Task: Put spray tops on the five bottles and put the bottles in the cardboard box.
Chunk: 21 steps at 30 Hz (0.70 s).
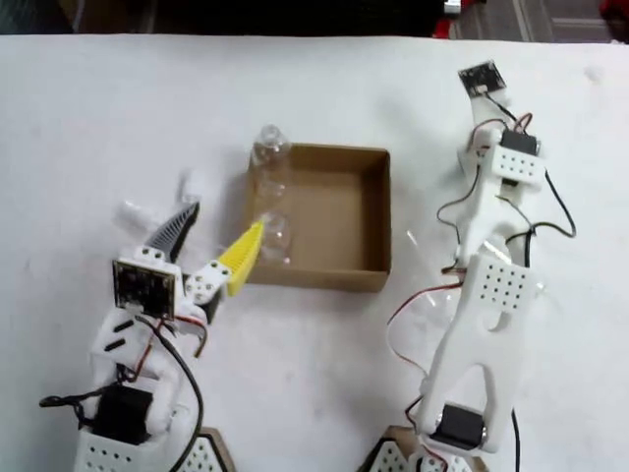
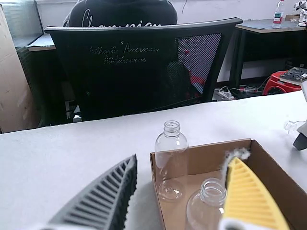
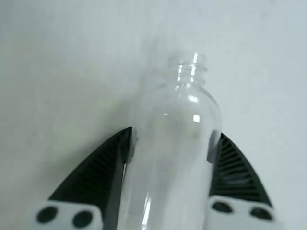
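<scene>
The cardboard box sits mid-frame on the white bench. Two uncapped clear bottles stand along its left wall, the upper bottle and the lower bottle. At lower left, the left gripper is spread open, its yellow finger near the lower bottle. The right gripper clamps a third bottle by its body.

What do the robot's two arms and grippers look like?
The left arm and right arm are white plastic with perforated plates, black motors and red and black cables; each carries a dark circuit board at the wrist. The left gripper has one grey and one yellow ribbed, pointed finger; the right gripper has two black ribbed ones.
</scene>
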Each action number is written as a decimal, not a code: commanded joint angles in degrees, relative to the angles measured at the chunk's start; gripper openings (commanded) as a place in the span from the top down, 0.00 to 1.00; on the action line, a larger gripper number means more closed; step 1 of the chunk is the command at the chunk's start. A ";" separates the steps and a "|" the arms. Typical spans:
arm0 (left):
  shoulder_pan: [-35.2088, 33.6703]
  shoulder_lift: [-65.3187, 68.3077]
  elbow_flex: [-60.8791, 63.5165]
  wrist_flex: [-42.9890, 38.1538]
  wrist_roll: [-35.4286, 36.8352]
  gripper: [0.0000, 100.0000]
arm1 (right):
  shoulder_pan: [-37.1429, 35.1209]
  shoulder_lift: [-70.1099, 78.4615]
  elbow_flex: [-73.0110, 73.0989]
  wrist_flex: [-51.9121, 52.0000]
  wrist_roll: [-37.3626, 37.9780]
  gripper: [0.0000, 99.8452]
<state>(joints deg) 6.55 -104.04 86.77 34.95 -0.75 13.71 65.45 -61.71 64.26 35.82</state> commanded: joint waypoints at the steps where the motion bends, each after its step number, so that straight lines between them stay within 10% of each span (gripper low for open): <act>1: 0.13 -0.84 -0.44 -1.23 -0.70 0.72 | 0.92 -6.11 -0.70 11.47 5.19 0.83; 12: 0.13 -0.84 -0.44 -1.23 -0.70 0.72 | 1.71 -12.53 -0.62 31.43 34.73 0.83; 21: 0.13 -0.84 -0.44 -1.23 -0.70 0.72 | 3.82 -15.34 -0.53 34.15 38.42 0.65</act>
<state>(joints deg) 6.55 -104.04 86.77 34.95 -0.75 16.26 54.37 -61.54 96.88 73.19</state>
